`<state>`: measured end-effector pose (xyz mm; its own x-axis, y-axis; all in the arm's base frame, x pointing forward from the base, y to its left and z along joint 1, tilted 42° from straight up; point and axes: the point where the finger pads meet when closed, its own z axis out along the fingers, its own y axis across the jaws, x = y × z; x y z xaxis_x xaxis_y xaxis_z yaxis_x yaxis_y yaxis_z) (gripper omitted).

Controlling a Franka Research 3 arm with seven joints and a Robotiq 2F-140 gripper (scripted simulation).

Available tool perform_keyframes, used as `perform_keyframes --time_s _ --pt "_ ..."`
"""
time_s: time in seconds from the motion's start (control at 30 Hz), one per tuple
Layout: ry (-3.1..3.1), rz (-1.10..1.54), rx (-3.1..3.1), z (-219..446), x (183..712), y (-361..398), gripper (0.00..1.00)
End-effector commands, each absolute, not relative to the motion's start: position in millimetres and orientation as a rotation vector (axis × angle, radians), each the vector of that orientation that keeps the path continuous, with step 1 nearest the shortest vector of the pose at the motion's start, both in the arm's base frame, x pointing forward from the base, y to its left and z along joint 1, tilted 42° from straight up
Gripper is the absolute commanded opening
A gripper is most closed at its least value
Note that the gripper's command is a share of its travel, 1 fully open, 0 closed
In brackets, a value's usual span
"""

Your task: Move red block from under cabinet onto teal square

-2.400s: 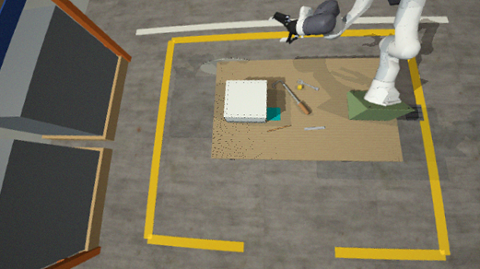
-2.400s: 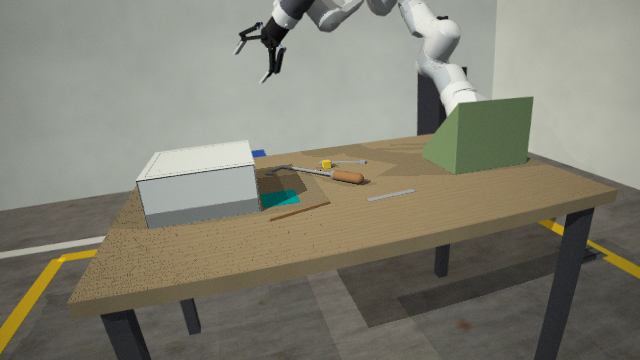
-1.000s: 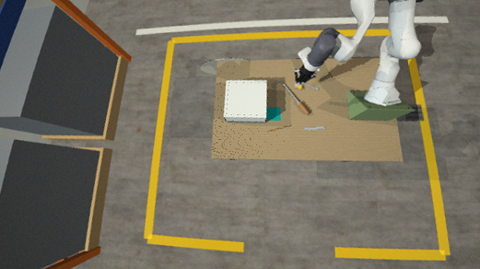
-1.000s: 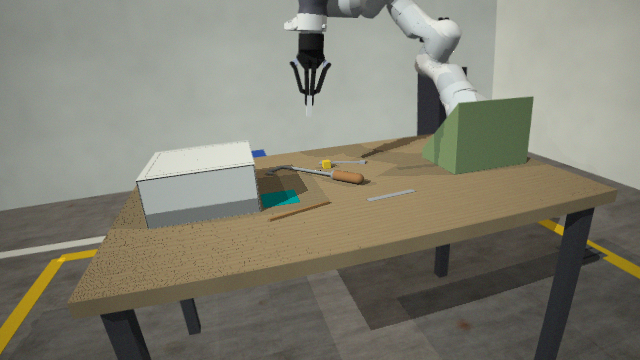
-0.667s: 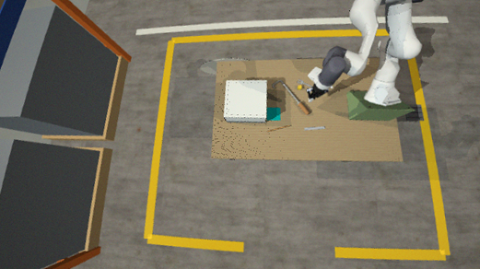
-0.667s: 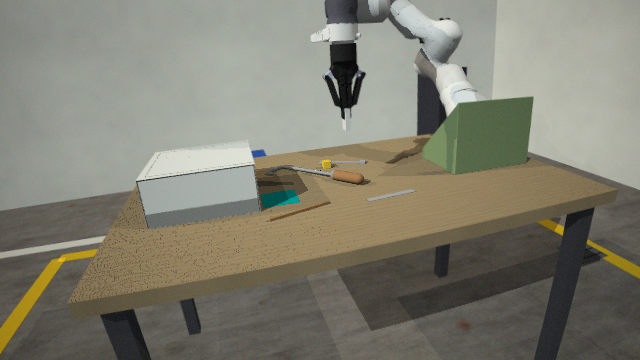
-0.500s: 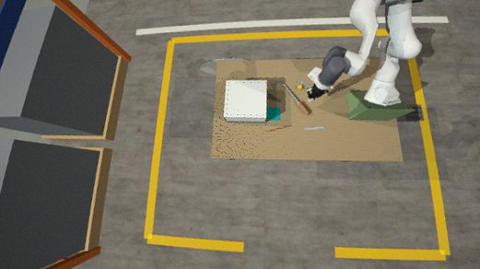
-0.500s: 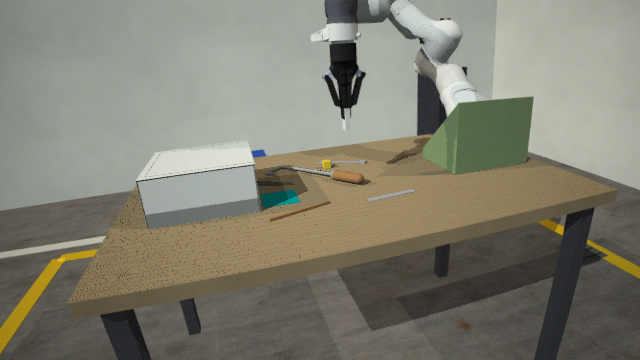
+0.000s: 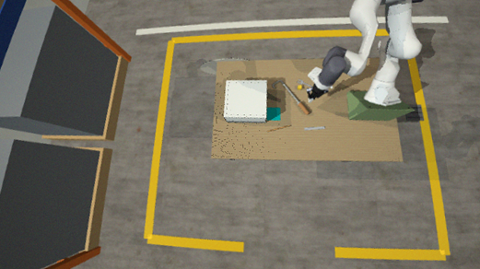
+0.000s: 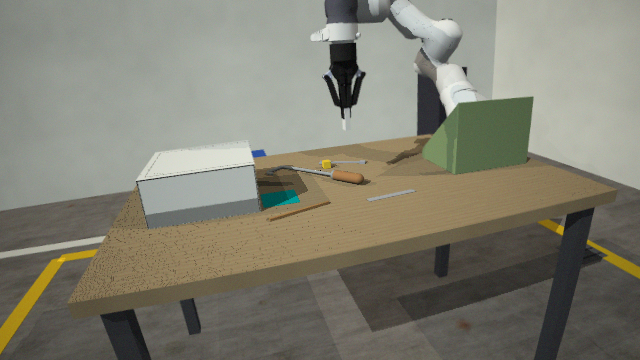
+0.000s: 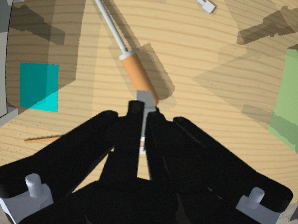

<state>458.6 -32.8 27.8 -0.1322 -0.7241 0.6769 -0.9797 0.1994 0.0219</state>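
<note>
My gripper (image 10: pixel 344 122) hangs high above the table, fingers shut with nothing between them; it also shows in the top view (image 9: pixel 312 93) and in the wrist view (image 11: pixel 143 129). Below it lies a hooked tool with a wooden handle (image 10: pixel 330 173), seen in the wrist view too (image 11: pixel 127 63). The white cabinet (image 10: pixel 200 182) stands at the table's left. The teal square (image 10: pixel 279 198) lies on the table right beside the cabinet; it also shows in the wrist view (image 11: pixel 39 87). The red block is hidden from every view.
A small yellow cube (image 10: pixel 326 163) and a grey fork-like tool (image 10: pixel 350 162) lie behind the hooked tool. A thin wooden stick (image 10: pixel 298 210) and a grey flat bar (image 10: pixel 391 195) lie nearer the front. A green wedge (image 10: pixel 480 134) stands at the right by the arm's base.
</note>
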Motion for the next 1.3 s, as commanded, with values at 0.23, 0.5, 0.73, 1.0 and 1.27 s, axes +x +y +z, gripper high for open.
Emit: perform_keyframes --time_s 0.23,0.5,0.73,1.0,1.27 --pt "-1.932 0.592 1.577 27.6 459.1 -31.5 0.00" --pt "-1.932 0.592 1.577 27.6 459.1 -31.5 0.00" --pt "-1.932 0.592 1.577 27.6 459.1 -31.5 0.00" --pt "-1.932 0.592 1.577 27.6 459.1 -31.5 0.00" --pt "-1.925 0.589 1.583 27.6 459.1 -31.5 0.00"
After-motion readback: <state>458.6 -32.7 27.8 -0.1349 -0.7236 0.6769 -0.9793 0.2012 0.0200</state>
